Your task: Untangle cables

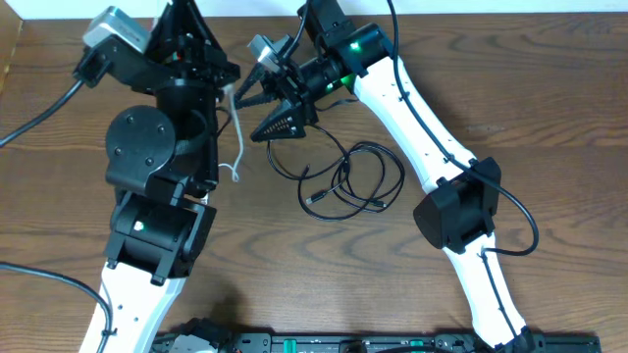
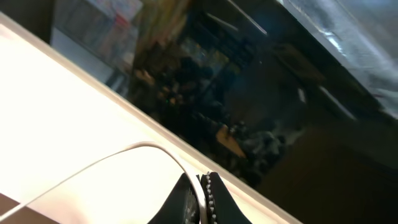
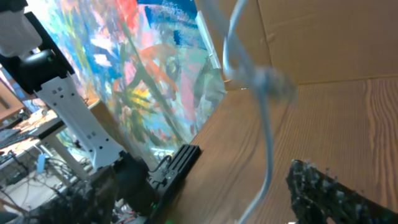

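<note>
Hanging from the left gripper (image 2: 199, 190), the white cable (image 1: 238, 137) drops in a slack line to a small curled end low beside that arm. Whether the end touches the table (image 1: 549, 88) I cannot tell. In the left wrist view the cord arcs in from the side and vanishes between the two fingers, which are pinched tight on it.

The right gripper (image 1: 247, 120) has its fingers spread wide, tips pointed at the hanging stretch, with the cord at or just between the tips. In the right wrist view the cord crosses, blurred, between the two fingers that show, with a thicker lump (image 3: 267, 81) partway up, plug or knot I cannot say.

The black cable (image 1: 345, 178) lies in loose overlapping loops on the table, behind and below the right fingers. From overhead it looks apart from the white one.

The step in hand looks like pulling the cords apart, with the right side placed for a second hold. Next the right fingers need to close squarely on the thin white cord. Both ends should then draw away from the black loops without snagging them.
</note>
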